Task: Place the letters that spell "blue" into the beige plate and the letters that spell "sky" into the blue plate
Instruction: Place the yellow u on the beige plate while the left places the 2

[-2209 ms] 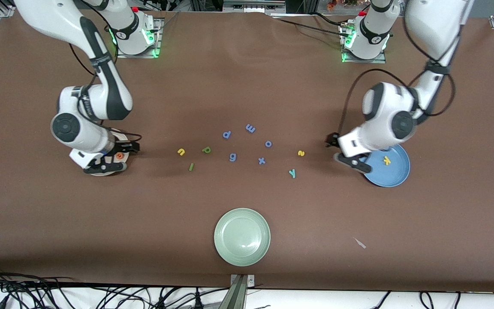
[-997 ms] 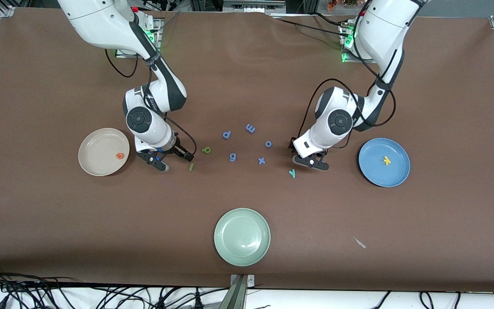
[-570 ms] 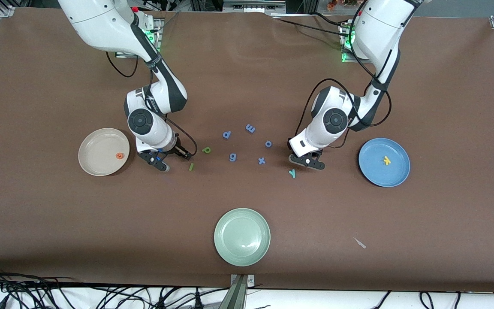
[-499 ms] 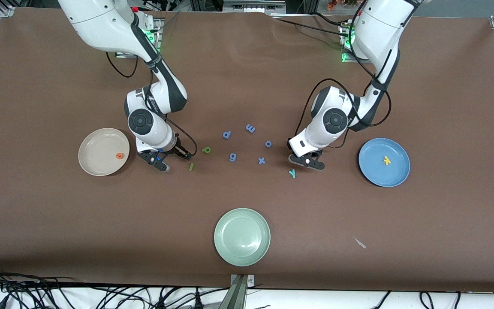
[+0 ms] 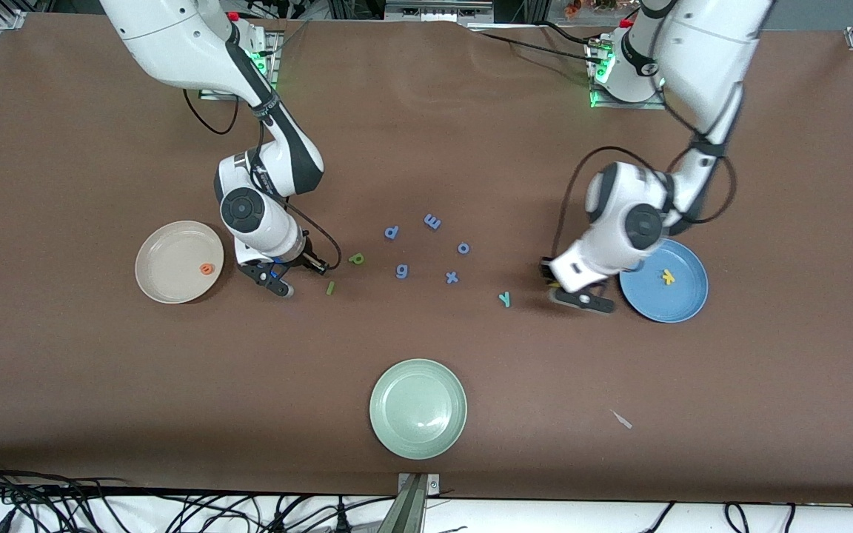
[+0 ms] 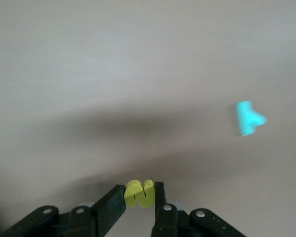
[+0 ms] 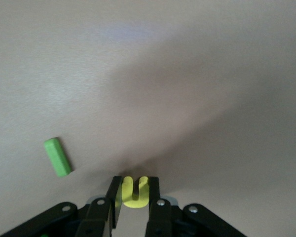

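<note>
Left gripper [image 6: 139,210]: over bare brown table [image 5: 426,133] just beside the round medium-blue plate [image 5: 682,300]; fingers pinched on a small yellow foam letter s [image 6: 139,192].

Right gripper [image 7: 134,210]: low over the table between the round cream-beige plate [image 5: 167,274] and the dark green foam l bar [image 5: 330,288]; fingers pinched on a small yellow foam letter u [image 7: 135,191].

Blue plate: holds yellow foam k [image 5: 667,277].

Beige plate: holds orange foam e [image 5: 207,269].

On the table: green foam b [image 5: 356,258], reading as p, beside the l bar; teal foam y [image 5: 504,298] toward the left arm's end; periwinkle-blue foam letters [image 5: 432,220] between them; pale green round plate [image 5: 417,408] nearest the front camera.
</note>
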Controlling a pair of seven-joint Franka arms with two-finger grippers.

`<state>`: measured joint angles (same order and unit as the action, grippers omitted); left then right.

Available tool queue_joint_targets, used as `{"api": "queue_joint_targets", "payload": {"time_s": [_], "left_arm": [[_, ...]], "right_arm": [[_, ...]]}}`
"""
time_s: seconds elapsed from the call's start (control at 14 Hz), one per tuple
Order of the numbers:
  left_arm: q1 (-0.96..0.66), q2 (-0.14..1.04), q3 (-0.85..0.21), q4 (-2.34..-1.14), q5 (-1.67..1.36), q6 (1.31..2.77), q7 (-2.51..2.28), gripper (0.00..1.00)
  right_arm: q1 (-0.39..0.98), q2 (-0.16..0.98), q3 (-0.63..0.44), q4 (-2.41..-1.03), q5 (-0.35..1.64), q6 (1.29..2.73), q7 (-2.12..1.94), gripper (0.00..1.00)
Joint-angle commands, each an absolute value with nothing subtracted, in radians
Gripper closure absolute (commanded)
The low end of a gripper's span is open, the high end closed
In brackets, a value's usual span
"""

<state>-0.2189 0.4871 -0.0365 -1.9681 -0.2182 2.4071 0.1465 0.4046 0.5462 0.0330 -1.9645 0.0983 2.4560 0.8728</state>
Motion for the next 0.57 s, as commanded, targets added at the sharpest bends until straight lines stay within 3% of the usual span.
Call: {"api": "queue_joint_targets", "payload": {"time_s": [0.0,0.21,0.5], "left_arm": [[-0.079,0.400,-0.048,-1.994,-0.207,2.284,0.369,0.82],[0.004,0.406,-0.045,-2.040,-0.204,2.287,0.524,0.80],[0.018,0.422,-0.041,-2.046,-0.201,2.287,0.526,0.63]], "right_arm": [[0.391,0.513,-0.001,-1.891,0.098,2.272,0.710,1.00],[0.391,0.447,-0.147,-1.945,0.098,2.220,0.288,1.00],[0.391,0.402,-0.294,-2.019,0.098,2.221,-0.045,1.00]]}}
